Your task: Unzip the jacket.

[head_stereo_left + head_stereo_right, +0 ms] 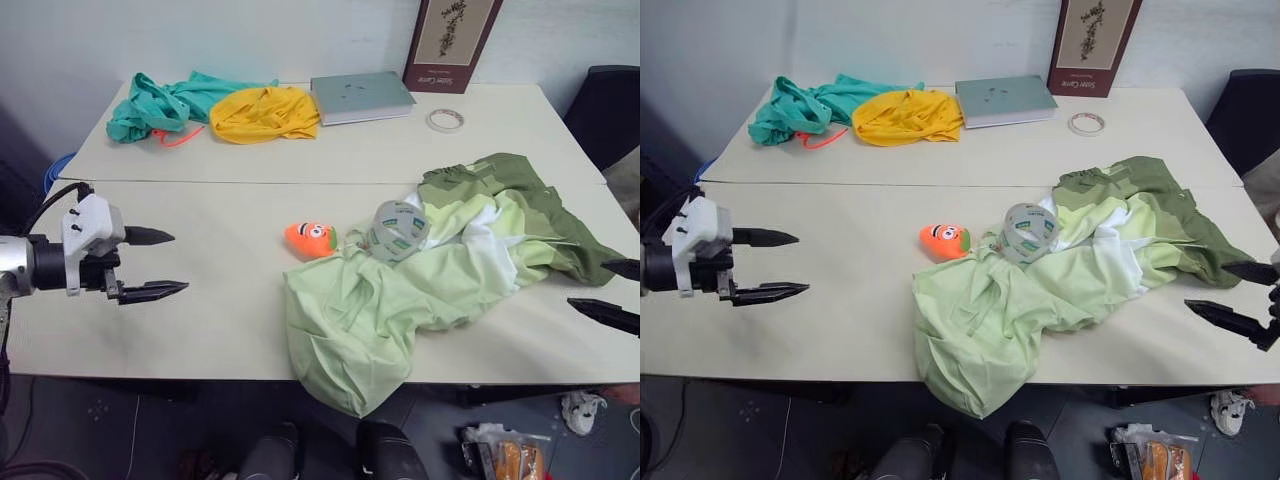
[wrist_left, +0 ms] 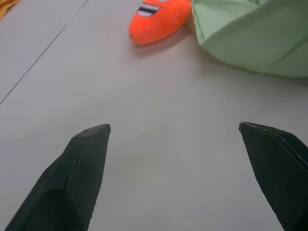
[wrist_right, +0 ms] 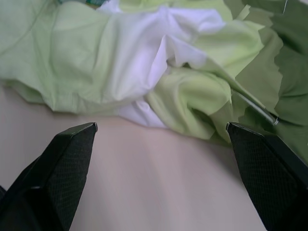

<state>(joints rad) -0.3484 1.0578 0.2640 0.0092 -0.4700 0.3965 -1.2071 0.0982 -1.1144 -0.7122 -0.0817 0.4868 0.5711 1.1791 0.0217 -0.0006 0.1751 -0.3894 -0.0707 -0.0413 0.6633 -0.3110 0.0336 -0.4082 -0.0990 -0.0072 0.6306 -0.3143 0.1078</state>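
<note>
Pale green, white and olive jacket [image 1: 440, 270], crumpled on the near table [image 1: 200, 330], right of centre, one corner hanging over the front edge. Long axis running from that near corner up and away toward the olive end at the right. Thin pale line across the olive folds [image 3: 257, 109], maybe the zipper; cannot tell for sure. Tape roll [image 1: 398, 230] resting on the upper edge, orange toy [image 1: 311, 240] just beside the left edge. Right gripper [image 1: 1236, 298] near the olive end, fingers wide apart, empty, pointing in at the folds. Left gripper [image 1: 150, 264] well apart to the left, also spread and empty, facing the toy. Right arm clearly nearer.
</note>
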